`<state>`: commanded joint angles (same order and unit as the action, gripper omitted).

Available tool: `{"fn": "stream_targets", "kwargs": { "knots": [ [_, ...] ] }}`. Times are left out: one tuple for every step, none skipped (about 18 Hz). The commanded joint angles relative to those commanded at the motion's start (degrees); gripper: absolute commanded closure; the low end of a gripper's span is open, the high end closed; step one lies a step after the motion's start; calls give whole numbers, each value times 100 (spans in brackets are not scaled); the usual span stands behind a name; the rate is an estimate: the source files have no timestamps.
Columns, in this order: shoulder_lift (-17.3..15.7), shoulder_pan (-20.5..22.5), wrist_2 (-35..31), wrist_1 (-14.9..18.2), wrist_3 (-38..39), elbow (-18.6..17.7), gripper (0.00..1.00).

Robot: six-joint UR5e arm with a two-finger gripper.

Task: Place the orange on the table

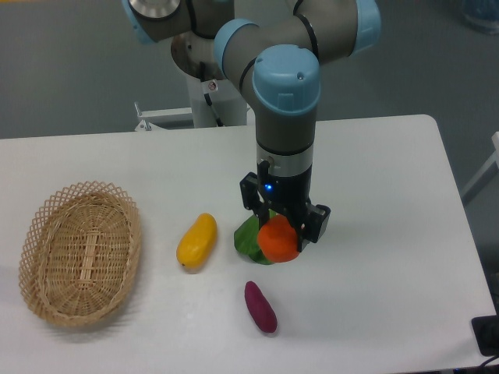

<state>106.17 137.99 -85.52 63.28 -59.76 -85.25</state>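
The orange (278, 240) is a small bright orange-red ball over the middle of the white table (382, 195). My gripper (282, 231) reaches down from above and its fingers stand on either side of the orange, shut on it. The orange is well above the tabletop. A green leafy item (248, 238) lies right behind and to the left of the orange, partly hidden by it.
A yellow mango-like fruit (196, 241) lies left of the gripper. A purple elongated vegetable (260, 306) lies in front of it. An oval wicker basket (79, 251) stands at the table's left end. The arm's base is at the far edge.
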Motion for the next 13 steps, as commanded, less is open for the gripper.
{"fn": "stream_targets", "kwargs": {
  "knots": [
    [0,0,0,0,0,0,48],
    [0,0,-26,-9,9,-26,48],
    [0,-9,-9,-17,0,-35,48],
    [0,-9,-17,-9,0,-26,48],
    [0,-9,-18,-17,9,-35,48],
    [17,-17,-35,-26,17,-44,48],
    [18,-18,-35,-35,17,-61,48],
    [18,-18,-35,-44,17,-70,48],
    [26,-26,-35,-53,44,-79,48],
    [52,-26,-35,-79,61,-105,48],
    [88,-35,-35,-175,70,-140,48],
    [114,-35,-35,-271,70,-167,48],
    [140,-35,-35,-359,62,-228,48]
  ]
}}
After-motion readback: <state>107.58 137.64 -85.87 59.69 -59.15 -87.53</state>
